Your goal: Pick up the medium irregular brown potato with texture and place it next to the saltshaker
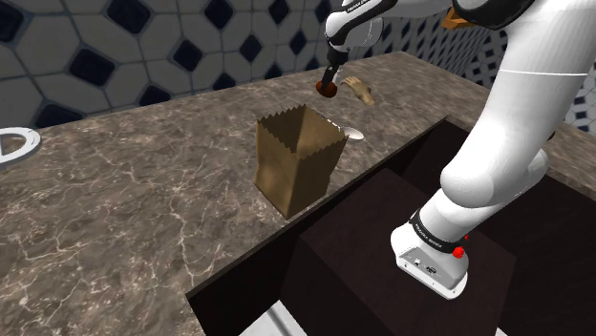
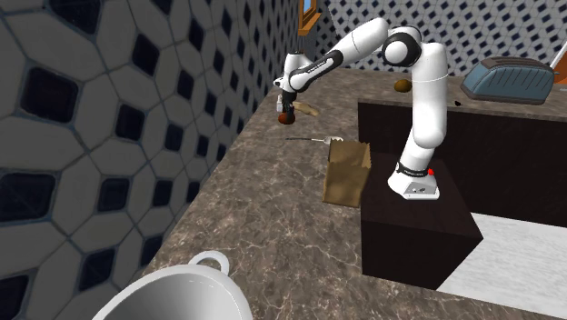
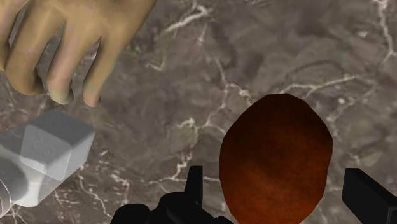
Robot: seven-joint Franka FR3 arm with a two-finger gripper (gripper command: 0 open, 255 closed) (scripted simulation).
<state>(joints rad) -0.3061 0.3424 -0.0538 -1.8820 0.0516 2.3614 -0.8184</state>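
The gripper's [image 3: 273, 179] jaws stand apart round the potato [image 3: 277, 153]: in the wrist view a sliver of counter [image 3: 254, 57] shows between each black finger [image 3: 195, 188] and its skin, so neither touches it. The potato is an uneven oval, mottled red-brown, darker at its rim. The counter is brown marble with white veins. Near the gripper lie a smooth tan lump [image 3: 63, 38] ending in finger-like lobes and, just beside it, a pale, translucent, faceted shaker [image 3: 48, 149]. In the shoulder view the potato sits right under the fingertips, near the tiled wall [image 1: 143, 48] and beside the lump; whether it rests on the counter I cannot tell. A creased brown paper bag [image 1: 296, 157] stands upright, its open mouth zigzag-edged, by the dark stand [image 1: 353, 258]. In the second exterior view a white bowl [image 2: 164, 277] with a loop handle sits nearest the camera, and a blue-grey appliance [image 2: 509, 80] lies beyond the white arm [image 2: 427, 91].
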